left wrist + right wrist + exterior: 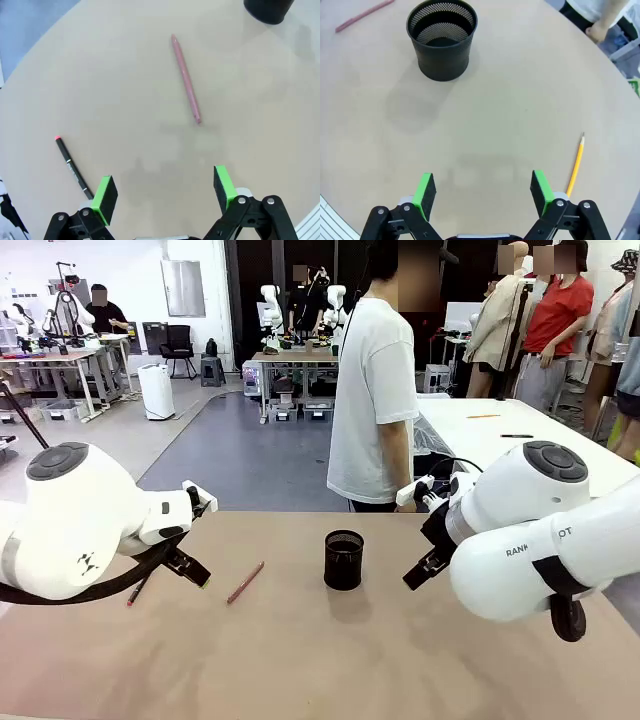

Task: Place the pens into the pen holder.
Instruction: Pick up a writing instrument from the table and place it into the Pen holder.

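Note:
The black mesh pen holder (pixel 343 559) stands upright at the table's middle, also seen as the pen holder (pixel 442 40) and the pen holder (pixel 268 10). A reddish-pink pen (pixel 245 582) lies flat to its left, seen as the pink pen (pixel 185 77) and the pink pen (pixel 364 15). The black pen with red ends (pixel 73 167) lies farther left, partly behind my left arm as the black pen (pixel 136 590). An orange-yellow pencil (pixel 575 165) lies on the right. My left gripper (pixel 162 192) hovers open above bare table between the two left pens. My right gripper (pixel 483 192) hovers open, left of the pencil.
A person in a white T-shirt (pixel 374 400) stands at the table's far edge, a hand (pixel 598 31) near the rim. The tan tabletop's far edge is straight. Other tables and people stand far behind.

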### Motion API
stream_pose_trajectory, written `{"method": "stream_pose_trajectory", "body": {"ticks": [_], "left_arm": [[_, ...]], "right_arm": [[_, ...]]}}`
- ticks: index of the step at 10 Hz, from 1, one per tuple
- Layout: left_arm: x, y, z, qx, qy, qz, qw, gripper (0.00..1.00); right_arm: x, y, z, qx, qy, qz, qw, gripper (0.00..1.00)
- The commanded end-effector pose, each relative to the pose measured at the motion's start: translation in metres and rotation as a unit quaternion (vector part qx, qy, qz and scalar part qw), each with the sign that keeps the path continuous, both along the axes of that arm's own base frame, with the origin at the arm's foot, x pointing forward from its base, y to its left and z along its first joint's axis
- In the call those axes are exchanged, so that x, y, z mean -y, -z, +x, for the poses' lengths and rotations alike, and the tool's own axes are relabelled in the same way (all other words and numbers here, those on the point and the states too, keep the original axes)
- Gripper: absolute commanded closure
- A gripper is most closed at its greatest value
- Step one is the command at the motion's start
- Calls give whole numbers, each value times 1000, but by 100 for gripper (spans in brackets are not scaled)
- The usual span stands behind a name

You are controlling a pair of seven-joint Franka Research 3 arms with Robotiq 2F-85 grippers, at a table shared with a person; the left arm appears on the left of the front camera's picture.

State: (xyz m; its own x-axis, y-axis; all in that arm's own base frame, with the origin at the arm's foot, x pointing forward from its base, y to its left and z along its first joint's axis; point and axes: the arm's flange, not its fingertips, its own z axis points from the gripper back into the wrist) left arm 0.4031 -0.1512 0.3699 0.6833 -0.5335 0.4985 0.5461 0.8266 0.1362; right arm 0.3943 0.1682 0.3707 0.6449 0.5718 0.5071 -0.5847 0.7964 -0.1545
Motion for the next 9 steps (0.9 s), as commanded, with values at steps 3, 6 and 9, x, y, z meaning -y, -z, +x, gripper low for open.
{"method": "stream_pose_trajectory", "body": {"ticks": [3,6,9], "left_arm": [[0,0,0,0,0,0,1000,0],[0,0,0,0,0,0,1000,0],[0,0,0,0,0,0,1000,0]], "right_arm": [[0,0,0,0,0,0,1000,0],[0,0,0,0,0,0,1000,0],[0,0,0,0,0,0,1000,0]]}}
